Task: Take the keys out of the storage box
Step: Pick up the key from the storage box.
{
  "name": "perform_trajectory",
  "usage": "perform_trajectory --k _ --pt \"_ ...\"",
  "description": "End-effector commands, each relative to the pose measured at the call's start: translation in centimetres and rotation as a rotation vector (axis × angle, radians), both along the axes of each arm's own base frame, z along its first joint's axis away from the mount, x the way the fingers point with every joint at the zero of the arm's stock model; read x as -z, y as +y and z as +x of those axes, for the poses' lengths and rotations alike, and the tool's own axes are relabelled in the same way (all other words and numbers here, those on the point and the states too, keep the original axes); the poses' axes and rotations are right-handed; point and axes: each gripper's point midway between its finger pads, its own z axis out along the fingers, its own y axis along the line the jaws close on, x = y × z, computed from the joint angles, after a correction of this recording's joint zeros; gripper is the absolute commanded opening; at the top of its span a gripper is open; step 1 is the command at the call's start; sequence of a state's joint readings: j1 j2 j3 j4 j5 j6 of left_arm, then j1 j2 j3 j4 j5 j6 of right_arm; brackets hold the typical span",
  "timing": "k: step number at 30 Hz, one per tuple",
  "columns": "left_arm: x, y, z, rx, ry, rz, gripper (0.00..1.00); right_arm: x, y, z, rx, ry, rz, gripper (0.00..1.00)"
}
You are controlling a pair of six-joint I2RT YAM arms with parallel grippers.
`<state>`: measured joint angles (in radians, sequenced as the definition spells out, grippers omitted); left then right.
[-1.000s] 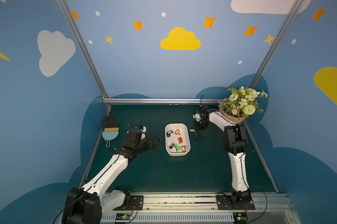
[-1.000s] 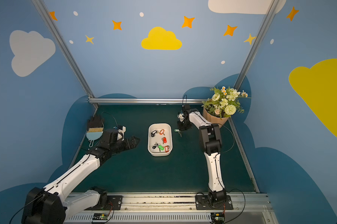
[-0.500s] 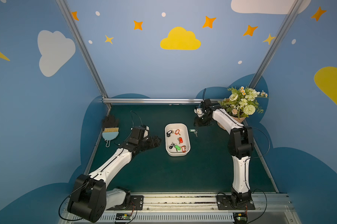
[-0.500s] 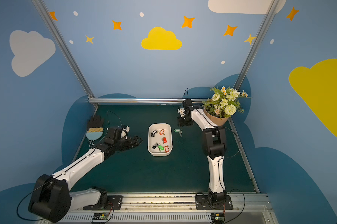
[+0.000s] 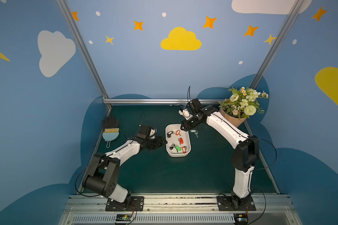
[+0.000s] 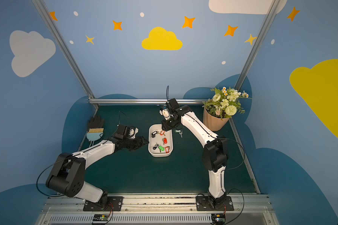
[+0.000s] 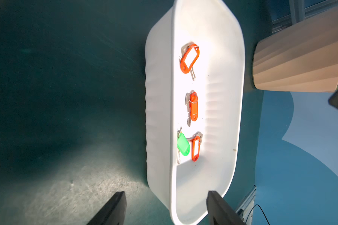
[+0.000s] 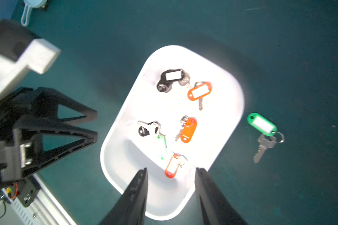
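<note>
Right wrist view shows green-tagged key (image 8: 261,124) beside box (image 8: 125,165), left wrist view misses it, left gripper (image 7: 166,192) and right gripper (image 8: 171,169) spread, empty.

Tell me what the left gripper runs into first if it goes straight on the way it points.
Most likely the storage box: the left gripper, jaws open, points at the long side wall nearest it, from very close. Whether it touches that wall, the views do not settle.

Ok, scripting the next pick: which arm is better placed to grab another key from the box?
Right, probably. The right gripper hangs open above the storage box, aimed down at the keys; the left gripper sits low beside its wall.
</note>
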<state>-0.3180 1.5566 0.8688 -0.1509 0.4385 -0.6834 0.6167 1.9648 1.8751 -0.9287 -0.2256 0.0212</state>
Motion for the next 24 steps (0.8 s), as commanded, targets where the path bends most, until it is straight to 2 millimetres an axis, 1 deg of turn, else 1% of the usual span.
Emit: perform_trajectory --k 1,4,6,8,11,13,15,18,24 --pt "-1.3 -1.4 1.5 0.030 -0.015 -0.072 0.67 -0.2 0.6 -2.7 -0.012 0.068 0.004 0.45" --pt "-1.2 -1.9 2.2 0.034 0.016 -0.107 0.62 0.7 1.5 -3.5 -0.016 0.106 -0.002 0.45" --pt "-1.4 -2.0 2.5 0.030 0.036 -0.127 0.59 1.4 1.7 -3.9 -0.016 0.126 -0.030 0.44" --pt "-1.8 -1.6 2.9 0.021 0.042 -0.133 0.57 2.2 1.8 -4.2 -0.015 0.136 -0.063 0.43" --pt "-2.4 -0.5 3.3 0.004 0.052 -0.099 0.56 3.3 2.2 -4.4 -0.022 0.153 -0.099 0.43" --pt "-2.6 0.4 3.5 0.004 0.056 -0.056 0.56 3.9 2.5 -4.4 -0.033 0.166 -0.111 0.43" --pt "-2.5 0.7 3.7 0.016 0.055 -0.044 0.56 4.5 2.9 -4.4 -0.055 0.167 -0.124 0.43" --pt "-1.8 0.6 3.9 0.021 0.093 -0.076 0.54 5.6 3.2 -4.5 -0.085 0.168 -0.154 0.43" --pt "-0.4 -0.3 4.3 0.052 0.150 -0.150 0.49 8.2 3.3 -4.9 -0.118 0.196 -0.212 0.41"
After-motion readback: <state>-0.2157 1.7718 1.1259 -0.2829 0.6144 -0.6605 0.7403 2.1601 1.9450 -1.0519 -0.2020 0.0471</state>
